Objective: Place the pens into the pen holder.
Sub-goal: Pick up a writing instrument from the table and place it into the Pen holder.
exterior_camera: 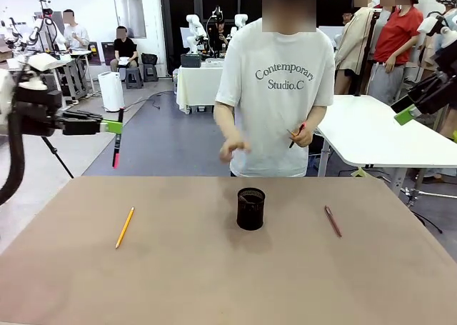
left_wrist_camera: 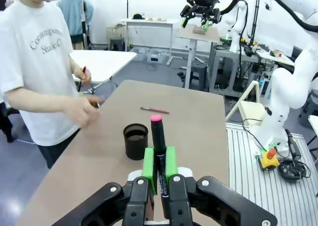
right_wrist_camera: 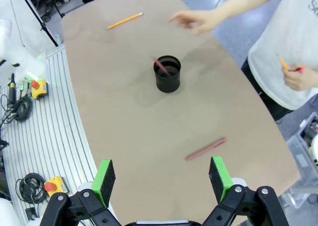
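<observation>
Two pens lie flat on the brown tabletop (exterior_camera: 214, 289), well apart from the small black mesh cylinder pen holder (exterior_camera: 250, 209) standing upright at its centre. Front view, holder as dial centre: the yellow-orange pencil-like pen (exterior_camera: 125, 227) lies at 9 o'clock, the dark maroon pen (exterior_camera: 333, 221) at 3 o'clock. The left gripper (exterior_camera: 113, 127) sits at 10 o'clock, raised off the table, its green pads (left_wrist_camera: 148, 162) clamped on the black pen with the pink-red tip (exterior_camera: 117, 143), which hangs tip down. The right gripper (right_wrist_camera: 162, 179) is high over the table, jaws spread wide, nothing between them. A thin reddish stick (right_wrist_camera: 160, 65) leans inside the holder
</observation>
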Controlling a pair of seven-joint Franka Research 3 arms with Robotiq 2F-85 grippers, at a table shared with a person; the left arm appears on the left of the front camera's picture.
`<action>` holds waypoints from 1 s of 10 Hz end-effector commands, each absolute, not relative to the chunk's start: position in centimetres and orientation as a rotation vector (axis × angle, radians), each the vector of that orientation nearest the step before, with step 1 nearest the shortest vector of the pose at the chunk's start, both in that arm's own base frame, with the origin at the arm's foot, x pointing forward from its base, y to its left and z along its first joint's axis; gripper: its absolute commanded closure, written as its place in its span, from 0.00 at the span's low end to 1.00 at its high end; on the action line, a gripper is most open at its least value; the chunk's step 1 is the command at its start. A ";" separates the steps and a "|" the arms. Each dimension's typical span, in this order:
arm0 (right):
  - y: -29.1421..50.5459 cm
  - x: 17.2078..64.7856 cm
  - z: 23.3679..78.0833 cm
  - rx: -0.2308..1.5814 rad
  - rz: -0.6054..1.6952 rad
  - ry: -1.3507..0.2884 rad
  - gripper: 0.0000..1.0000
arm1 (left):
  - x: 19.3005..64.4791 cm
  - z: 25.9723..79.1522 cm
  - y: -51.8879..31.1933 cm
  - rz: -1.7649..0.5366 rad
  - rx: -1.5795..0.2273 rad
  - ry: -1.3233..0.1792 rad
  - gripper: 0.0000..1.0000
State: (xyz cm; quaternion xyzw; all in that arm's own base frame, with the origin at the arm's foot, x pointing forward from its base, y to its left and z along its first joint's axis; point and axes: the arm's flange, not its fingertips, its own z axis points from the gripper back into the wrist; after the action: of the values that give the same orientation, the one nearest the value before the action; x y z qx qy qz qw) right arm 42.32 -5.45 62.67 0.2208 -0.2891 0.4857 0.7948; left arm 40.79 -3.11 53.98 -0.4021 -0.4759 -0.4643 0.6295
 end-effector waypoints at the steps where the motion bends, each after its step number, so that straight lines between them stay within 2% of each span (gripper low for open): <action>1: -5.4 42.3 63.0 0.474 1.047 -0.623 0.00 | 40.2 53.4 -1.8 -1.130 -0.902 -1.182 1.00; 3: -5.4 42.3 63.0 0.474 1.047 -0.623 0.00 | 40.0 53.6 -1.4 -1.128 -0.883 -1.227 1.00; 5: -5.4 42.3 63.0 0.474 1.047 -0.623 0.00 | 40.7 53.6 -1.7 -1.073 -0.850 -1.200 1.00; 10: -5.4 42.3 63.0 0.474 1.047 -0.623 0.00 | 40.5 54.0 -1.0 -1.126 -0.867 -1.187 1.00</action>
State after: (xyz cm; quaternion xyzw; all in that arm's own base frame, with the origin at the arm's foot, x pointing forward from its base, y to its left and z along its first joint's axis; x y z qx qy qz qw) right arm 42.32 -5.45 62.67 0.2208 -0.2891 0.4857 0.7949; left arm 40.57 -1.05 53.91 -0.3724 -0.5114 -0.4846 0.6041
